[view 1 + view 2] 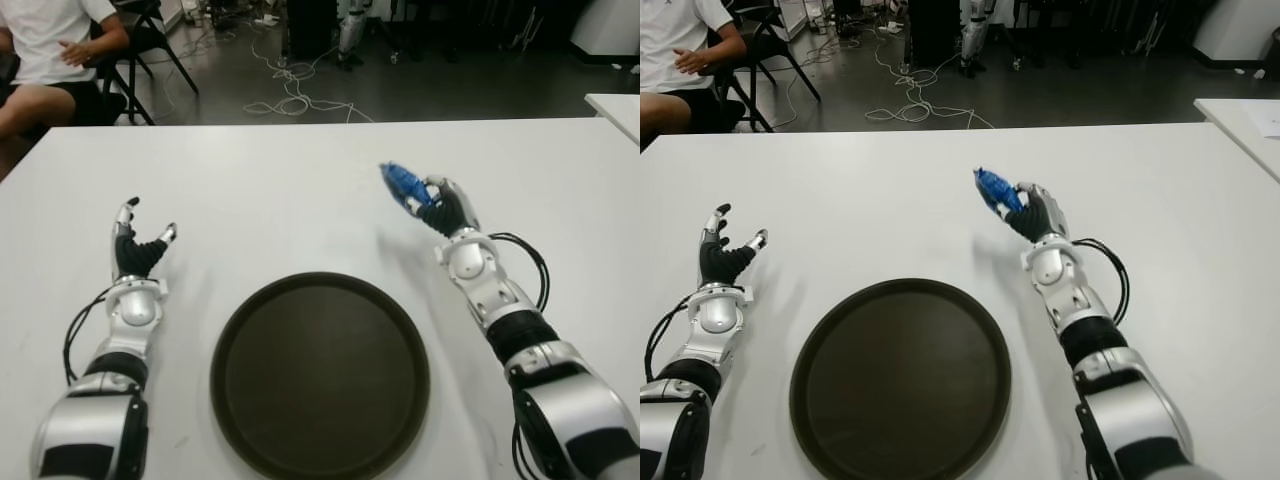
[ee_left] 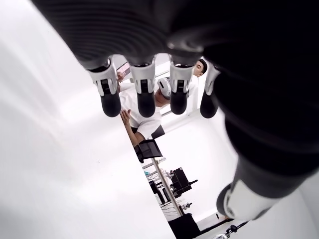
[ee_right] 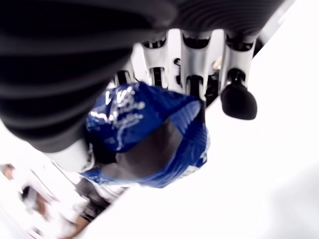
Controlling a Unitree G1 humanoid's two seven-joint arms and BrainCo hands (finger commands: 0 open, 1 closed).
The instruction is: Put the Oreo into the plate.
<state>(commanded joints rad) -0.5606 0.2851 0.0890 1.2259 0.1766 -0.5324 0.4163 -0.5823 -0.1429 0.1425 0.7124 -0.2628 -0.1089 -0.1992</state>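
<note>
Where the white surface [image 1: 300, 190] lay nearest the robot, a round dark brown plate [image 1: 320, 375] sat between the 2 arms with nothing on it. To the left of the plate, the left robot hand [image 1: 138, 250] showed with its fingers spread and relaxed, holding nothing; its wrist view showed 4 fingertips [image 2: 144, 102] hanging apart mostly in front of a seated person and the room beyond the table. Farther out and to the right of the plate, the right robot hand [image 1: 440, 205] was raised above the surface, its fingers curled around a blue Oreo packet [image 1: 403, 183] that stuck out toward the table's middle. In the right wrist view the blue wrapper [image 3: 149, 134] filled the palm. Beyond the far edge, a seated person [image 1: 50, 60] in a white shirt sat at the left, and cables [image 1: 290, 95] lay on the dark floor.
</note>
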